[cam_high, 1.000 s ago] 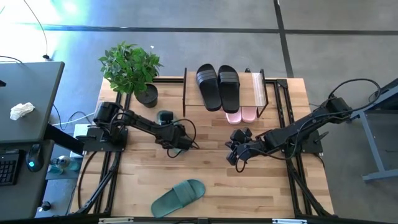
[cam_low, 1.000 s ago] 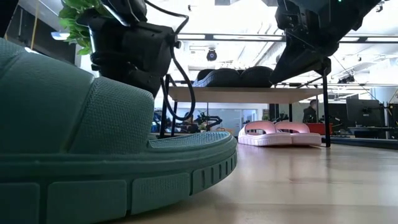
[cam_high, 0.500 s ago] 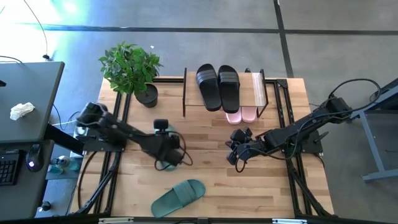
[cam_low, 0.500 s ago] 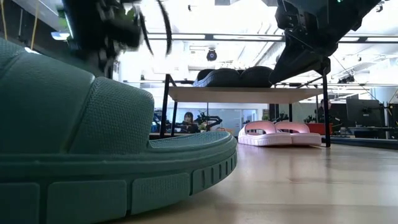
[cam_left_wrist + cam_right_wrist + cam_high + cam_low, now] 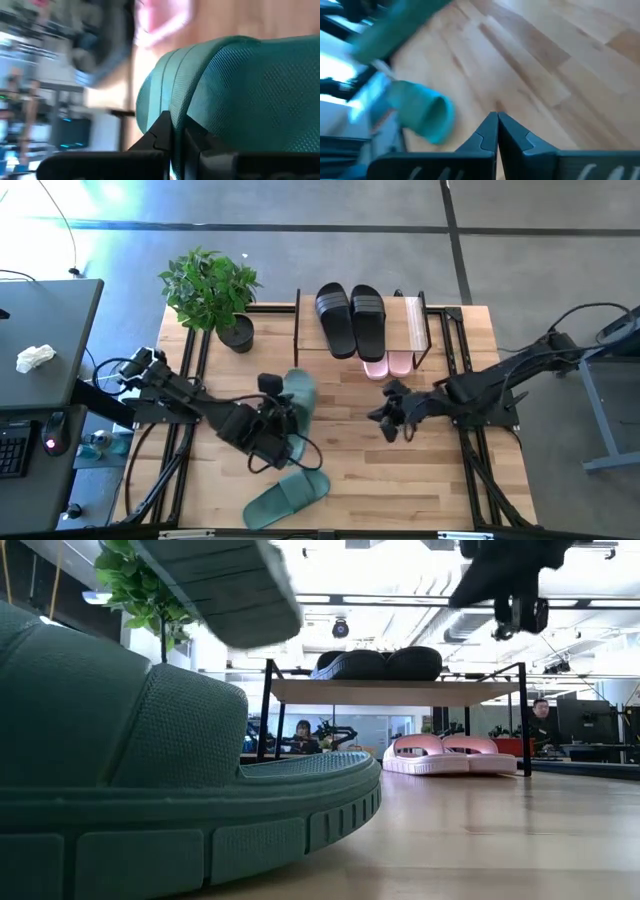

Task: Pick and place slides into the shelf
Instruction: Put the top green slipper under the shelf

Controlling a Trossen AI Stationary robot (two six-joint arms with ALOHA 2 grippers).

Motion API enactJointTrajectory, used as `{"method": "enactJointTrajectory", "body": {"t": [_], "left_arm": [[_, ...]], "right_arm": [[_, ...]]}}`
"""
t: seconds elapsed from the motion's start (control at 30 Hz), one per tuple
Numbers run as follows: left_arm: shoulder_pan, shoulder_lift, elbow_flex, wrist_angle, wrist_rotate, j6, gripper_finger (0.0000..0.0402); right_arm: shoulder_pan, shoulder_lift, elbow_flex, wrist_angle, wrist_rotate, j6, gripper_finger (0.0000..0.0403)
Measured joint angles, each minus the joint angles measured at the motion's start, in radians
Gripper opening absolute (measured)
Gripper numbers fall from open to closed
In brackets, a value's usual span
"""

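We saw a potted plant (image 5: 210,288) standing in a dark pot at the far left corner of the slatted wooden counter (image 5: 340,470); its leaves also showed at the upper left of the low view. Left of the counter stood a dark desk (image 5: 45,350) with a crumpled white cloth (image 5: 36,358) on it and part of a keyboard (image 5: 12,450) at its near edge. The floor (image 5: 520,240) around was grey concrete. In the low view, a seated person (image 5: 302,733) and another person (image 5: 541,712) appeared in the room beyond.
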Motion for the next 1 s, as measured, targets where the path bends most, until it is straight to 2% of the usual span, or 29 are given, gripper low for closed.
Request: {"method": "enactJointTrajectory", "body": {"t": [0.13,0.2,0.3,0.43,0.5,0.6,0.8,0.9,1.0], "left_arm": [[0.031,0.029,0.040,0.007,-0.067,0.044,0.0001],[0.051,0.036,0.052,0.009,-0.083,0.064,0.0001],[0.079,0.035,0.057,0.018,-0.118,0.085,0.0001],[0.104,0.035,0.058,0.024,-0.166,0.098,0.0000],[0.119,0.035,0.058,0.039,-0.186,0.125,0.0000],[0.139,0.046,0.059,0.107,-0.202,0.182,0.0000],[0.141,0.050,0.059,0.211,-0.297,0.268,0.0000],[0.146,0.051,0.059,0.253,-0.314,0.324,0.0000],[0.157,0.051,0.059,0.266,-0.325,0.366,0.0000]], "right_arm": [[0.049,-0.054,-0.005,0.106,-0.019,0.021,0.0000],[0.075,-0.068,-0.061,0.293,-0.019,0.033,0.0000],[0.122,-0.062,-0.218,0.619,0.015,0.135,0.0000],[0.189,-0.009,-0.404,0.934,0.205,0.324,0.0000],[0.220,0.039,-0.432,1.042,0.338,0.406,0.0000],[0.240,0.121,-0.409,1.093,0.450,0.484,0.0000],[0.205,0.282,-0.278,1.107,0.430,0.503,0.0010],[0.173,0.333,-0.222,1.109,0.406,0.447,0.0040],[0.138,0.359,-0.185,1.107,0.377,0.404,0.0087]]}}
